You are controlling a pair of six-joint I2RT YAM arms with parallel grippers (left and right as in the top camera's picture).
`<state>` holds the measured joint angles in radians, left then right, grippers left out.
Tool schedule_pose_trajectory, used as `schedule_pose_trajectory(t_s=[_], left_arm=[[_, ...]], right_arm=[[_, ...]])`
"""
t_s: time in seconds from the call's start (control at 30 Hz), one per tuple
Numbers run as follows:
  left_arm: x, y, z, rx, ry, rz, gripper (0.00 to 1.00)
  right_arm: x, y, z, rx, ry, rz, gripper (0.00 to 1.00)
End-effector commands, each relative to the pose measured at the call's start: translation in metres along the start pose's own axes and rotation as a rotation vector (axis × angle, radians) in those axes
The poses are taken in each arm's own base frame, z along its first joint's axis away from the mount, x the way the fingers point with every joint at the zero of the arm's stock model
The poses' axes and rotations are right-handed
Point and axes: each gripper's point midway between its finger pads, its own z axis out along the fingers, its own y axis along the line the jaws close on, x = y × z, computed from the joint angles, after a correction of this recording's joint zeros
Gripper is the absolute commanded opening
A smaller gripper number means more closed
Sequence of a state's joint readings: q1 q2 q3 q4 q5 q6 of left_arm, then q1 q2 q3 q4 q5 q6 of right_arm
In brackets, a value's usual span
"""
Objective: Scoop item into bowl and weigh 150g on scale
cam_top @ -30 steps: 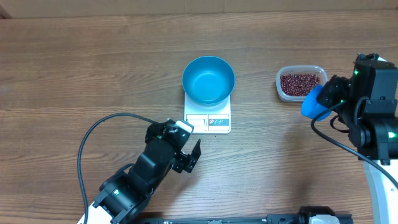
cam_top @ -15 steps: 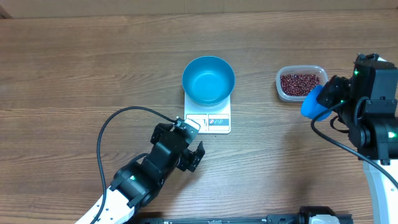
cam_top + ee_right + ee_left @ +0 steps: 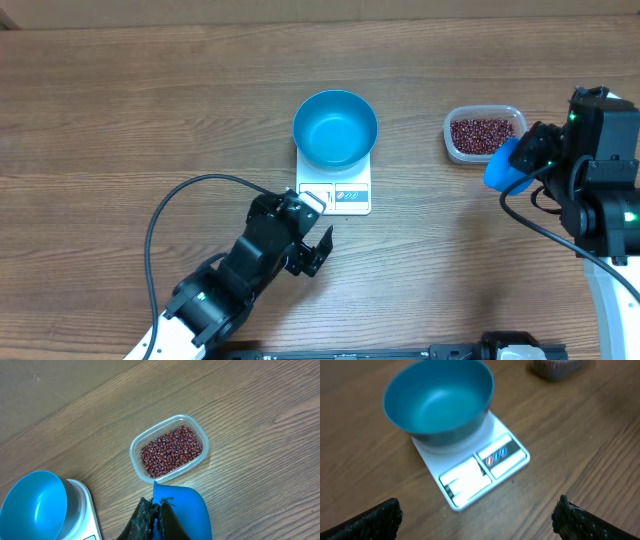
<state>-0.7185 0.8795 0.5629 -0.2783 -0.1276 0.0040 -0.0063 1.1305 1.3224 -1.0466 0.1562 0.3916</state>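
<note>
Overhead: beans (image 3: 484, 133) all sit in the clear tub (image 3: 449, 140), at 3 o'clock from the bowl (image 3: 335, 130) and well apart from it. None are visible in the bowl or on the table (image 3: 150, 100).

Bowl sits on the scale (image 3: 345, 197), covering its platform. The display and buttons are left exposed on the 6 o'clock edge, so a reading should stay visible while filling. In the left wrist view the display window is bright, but the digits are too blurred to read.

Scoop (image 3: 503, 165) hangs just beside the tub at its 5 o'clock. The right gripper (image 3: 156, 519) has its fingers pressed together on the scoop's handle end. Right wrist view shows the scoop's hollow facing up with no beans in it. Judgement: poised for a first dip, no transfer done yet.

Left gripper (image 3: 477, 521) hovers at 7 o'clock from the scale, fingers spread wide and holding nothing. Its camera looks down on the scale face, possibly to reach the buttons or steady the scale. I cannot tell which.

Risk: loose beans may spill crossing the gap between tub and bowl.
</note>
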Motion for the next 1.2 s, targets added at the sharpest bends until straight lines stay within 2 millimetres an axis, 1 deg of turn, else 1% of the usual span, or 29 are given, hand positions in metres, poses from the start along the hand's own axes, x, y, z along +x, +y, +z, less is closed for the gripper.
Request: schedule_pose_trajectory(t_s=[0.0, 0.13, 0.23, 0.37, 0.43, 0.53, 0.63, 0.7, 0.73, 0.83, 0.9, 0.97, 1.07, 1.13, 1.17], left_arm=[[-0.001, 0.005, -0.004, -0.023, -0.046, -0.019, 0.99], [0.014, 0.008, 0.003, -0.045, -0.049, -0.093, 1.0], [0.023, 0.017, 0.007, -0.099, -0.053, -0.143, 1.0], [0.028, 0.022, 0.009, -0.127, -0.032, -0.139, 1.0], [0.031, 0.029, 0.009, -0.17, -0.021, -0.137, 1.0], [0.034, 0.029, 0.011, -0.176, -0.007, -0.134, 1.0], [0.03, 0.027, 0.013, -0.162, -0.024, -0.136, 1.0], [0.022, 0.018, 0.014, -0.111, -0.052, -0.139, 0.99], [0.017, 0.015, 0.013, -0.093, -0.071, -0.12, 1.0], [-0.011, 0.006, 0.011, -0.045, -0.177, 0.005, 1.0], [-0.018, 0.005, 0.009, -0.04, -0.21, 0.033, 1.0], [-0.018, 0.005, 0.01, -0.039, -0.215, 0.031, 1.0], [0.001, 0.004, 0.015, -0.035, -0.179, 0.016, 0.99], [0.006, 0.004, 0.017, -0.032, -0.225, -0.025, 1.0], [0.005, 0.004, 0.017, -0.032, -0.256, -0.036, 1.0]], right_arm=[[-0.007, 0.002, -0.007, -0.011, -0.024, 0.005, 0.04], [-0.007, 0.002, -0.007, -0.01, -0.024, 0.004, 0.04], [-0.007, 0.002, -0.007, -0.01, -0.025, 0.005, 0.04], [-0.007, 0.002, -0.007, -0.011, -0.025, 0.005, 0.04], [-0.007, 0.002, -0.007, -0.011, -0.026, 0.005, 0.04], [-0.008, 0.002, -0.007, -0.012, -0.027, 0.005, 0.04], [-0.008, 0.002, -0.007, -0.012, -0.027, 0.005, 0.04], [-0.008, 0.002, -0.007, -0.012, -0.027, 0.005, 0.04], [-0.007, 0.002, -0.007, -0.011, -0.026, 0.005, 0.04], [-0.006, 0.001, -0.007, -0.009, -0.021, 0.004, 0.04], [-0.006, 0.001, -0.007, -0.008, -0.018, 0.004, 0.04], [-0.004, 0.0, -0.007, -0.004, -0.012, 0.003, 0.04], [-0.003, 0.0, -0.007, -0.003, -0.009, 0.002, 0.04], [-0.003, 0.0, -0.007, -0.003, -0.009, 0.002, 0.04], [-0.003, 0.0, -0.007, -0.002, -0.008, 0.002, 0.04]])
